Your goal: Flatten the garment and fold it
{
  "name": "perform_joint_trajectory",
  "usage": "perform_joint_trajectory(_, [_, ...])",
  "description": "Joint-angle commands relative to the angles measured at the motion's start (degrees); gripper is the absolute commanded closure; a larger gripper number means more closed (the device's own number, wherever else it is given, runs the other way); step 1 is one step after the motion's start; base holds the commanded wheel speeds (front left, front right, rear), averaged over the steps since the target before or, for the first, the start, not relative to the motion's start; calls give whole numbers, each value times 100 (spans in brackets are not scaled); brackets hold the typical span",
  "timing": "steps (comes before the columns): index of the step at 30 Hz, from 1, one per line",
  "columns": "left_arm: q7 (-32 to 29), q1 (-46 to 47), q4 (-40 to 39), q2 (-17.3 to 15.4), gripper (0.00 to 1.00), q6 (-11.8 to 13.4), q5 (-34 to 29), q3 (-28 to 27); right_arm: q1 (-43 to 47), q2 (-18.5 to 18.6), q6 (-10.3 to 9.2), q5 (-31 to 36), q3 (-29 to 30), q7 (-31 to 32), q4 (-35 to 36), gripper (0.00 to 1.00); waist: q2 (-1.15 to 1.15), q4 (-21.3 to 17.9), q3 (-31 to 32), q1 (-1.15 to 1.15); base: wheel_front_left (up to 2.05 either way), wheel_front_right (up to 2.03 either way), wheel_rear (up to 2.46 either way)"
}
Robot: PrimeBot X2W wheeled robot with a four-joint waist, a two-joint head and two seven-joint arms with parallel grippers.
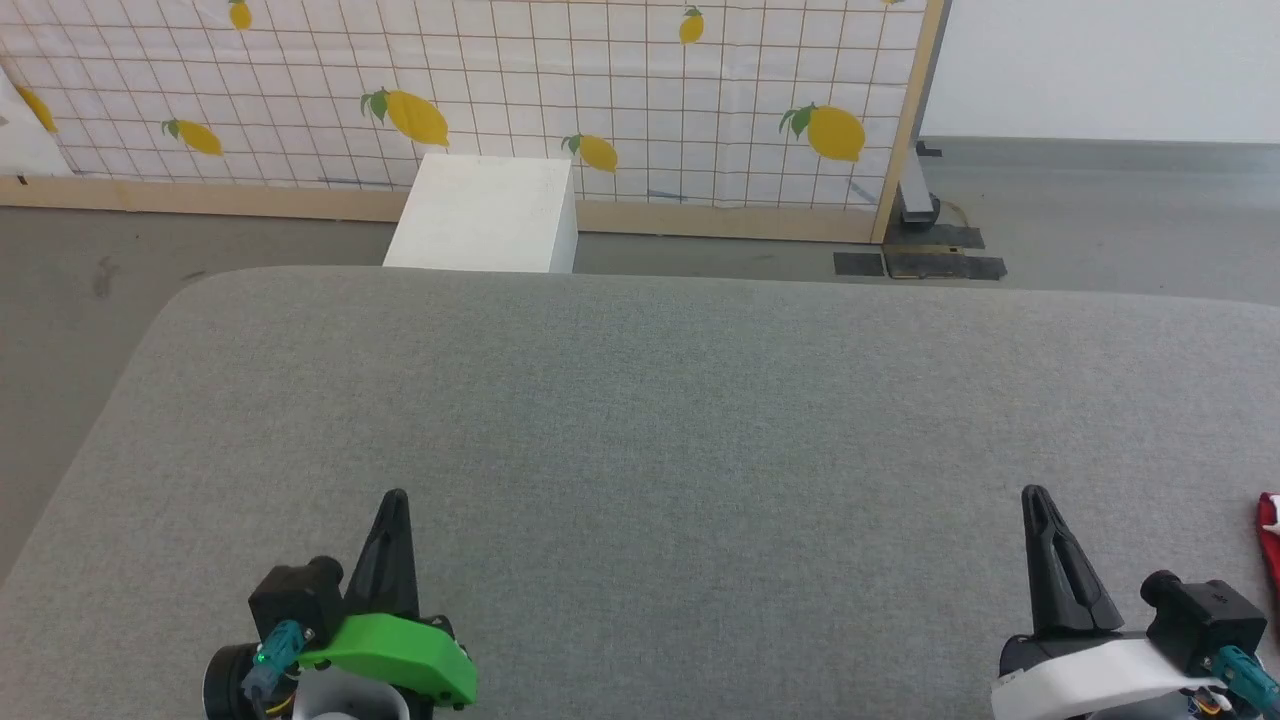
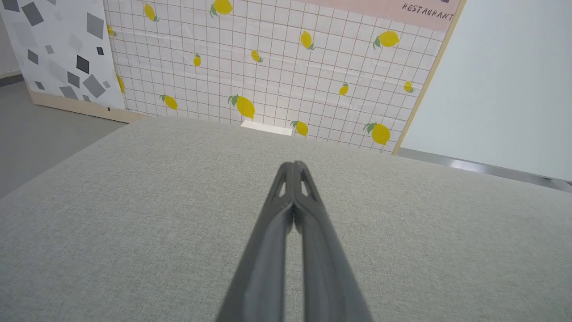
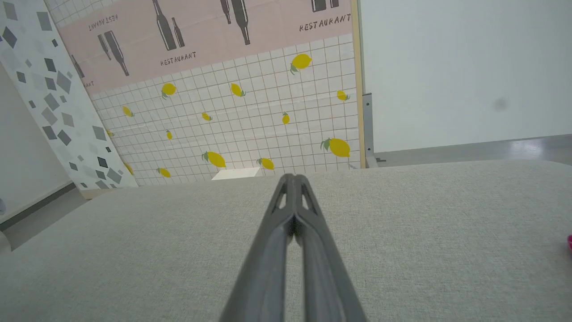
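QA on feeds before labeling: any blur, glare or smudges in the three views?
Head view: even, soft light, sharp; the garment is cut by the right edge. Left wrist view: the left gripper blurs toward the lens. Right wrist view: floor shows glare, wall a dark smudge.

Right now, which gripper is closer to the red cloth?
The right gripper, with the white wrist cover: the garment lies just off its right side. The left gripper, green-covered, sits far across the grey surface.

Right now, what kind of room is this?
Probably a staged test room, not a real restaurant: a printed lemon backdrop panel, a grey fabric-covered surface, bare grey floor.
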State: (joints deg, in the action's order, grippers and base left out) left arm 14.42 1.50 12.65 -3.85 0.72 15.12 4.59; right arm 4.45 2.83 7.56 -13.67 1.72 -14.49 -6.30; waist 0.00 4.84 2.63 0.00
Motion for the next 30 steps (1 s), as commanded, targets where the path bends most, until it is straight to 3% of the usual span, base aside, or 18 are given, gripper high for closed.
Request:
perform_joint_trajectory(1, [-24,-5,-35,3,100,-3,-54,-12,-16,0,0,47,-6,38,24,100,0,-6,-4,0,0,0,0])
perform_joint_trajectory(30, [-359,-40,-325,26,100,-19,-398,-118,-117,1,-2,358,-45,371,167,100,0,-119,-65,0,0,0,0])
